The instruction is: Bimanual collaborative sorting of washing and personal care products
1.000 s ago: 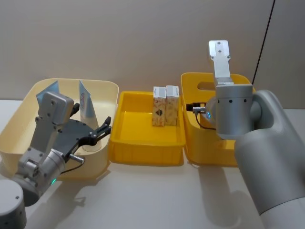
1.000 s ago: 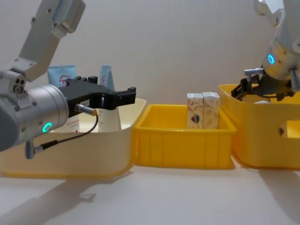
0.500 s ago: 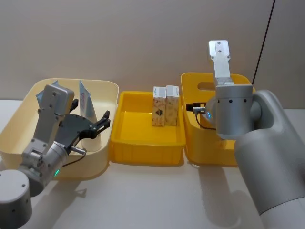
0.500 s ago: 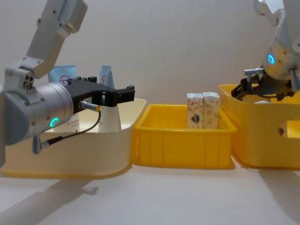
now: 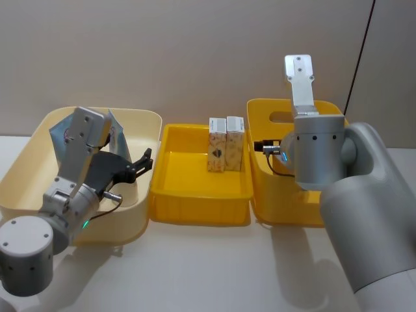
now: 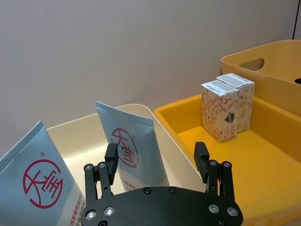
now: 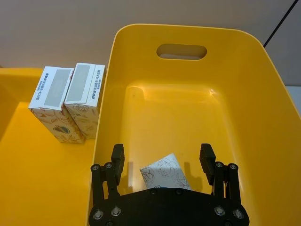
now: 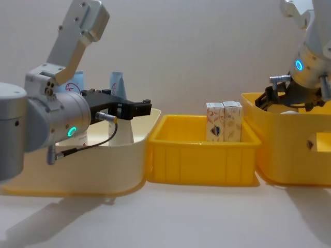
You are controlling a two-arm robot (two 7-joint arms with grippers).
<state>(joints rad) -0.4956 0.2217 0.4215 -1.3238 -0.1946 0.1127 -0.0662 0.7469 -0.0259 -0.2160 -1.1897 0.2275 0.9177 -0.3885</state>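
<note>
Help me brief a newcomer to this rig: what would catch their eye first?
Two open pincers stand out: the left pincer hovers over the cream bin by two pale blue tubes, the right pincer above a lone carton in the right yellow bin. Between them, two cartons stand side by side in the yellow tray.

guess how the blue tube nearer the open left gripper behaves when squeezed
The tube looks like soft plastic, so it will probably dent and may slip. It stands on end in the cream bin, crimped edge up, so a nudge from the left gripper could topple it.
</note>
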